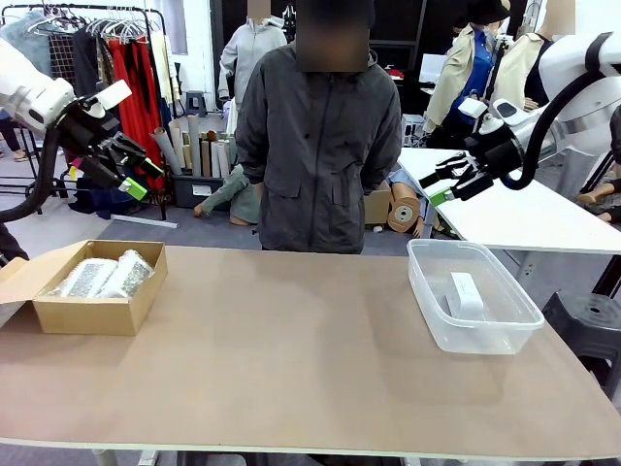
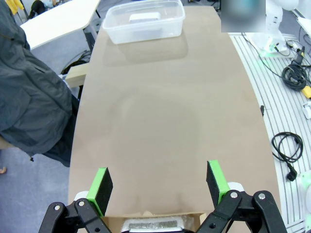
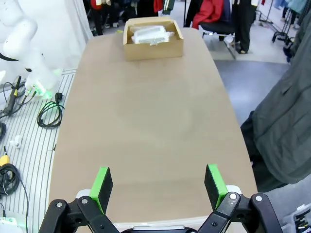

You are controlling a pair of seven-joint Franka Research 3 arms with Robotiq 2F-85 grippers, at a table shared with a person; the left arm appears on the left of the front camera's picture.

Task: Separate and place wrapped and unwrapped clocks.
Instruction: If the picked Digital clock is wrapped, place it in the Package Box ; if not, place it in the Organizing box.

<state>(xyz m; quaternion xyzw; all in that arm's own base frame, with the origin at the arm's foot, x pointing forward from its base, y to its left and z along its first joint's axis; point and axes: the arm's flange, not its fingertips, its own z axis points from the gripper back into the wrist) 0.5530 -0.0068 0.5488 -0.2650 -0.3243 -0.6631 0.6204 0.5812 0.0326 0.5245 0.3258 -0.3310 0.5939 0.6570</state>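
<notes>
two wrapped clocks [image 1: 102,276] in box [image 1: 97,313] below left gripper [image 1: 118,165], bare clock [image 1: 465,293] in tub [image 1: 485,334] below right gripper [image 1: 448,181]. both grippers spread apart, empty. sorting looks complete.

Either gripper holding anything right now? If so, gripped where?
Nothing held. Left gripper and right gripper are both open, raised above the table. Two wrapped clocks lie in the cardboard box, unwrapped clock in the plastic tub.

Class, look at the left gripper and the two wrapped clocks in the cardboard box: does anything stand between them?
Nothing visible does. The left gripper hangs open above the cardboard box, whose top is open, and the wrapped clocks lie uncovered inside.
</notes>
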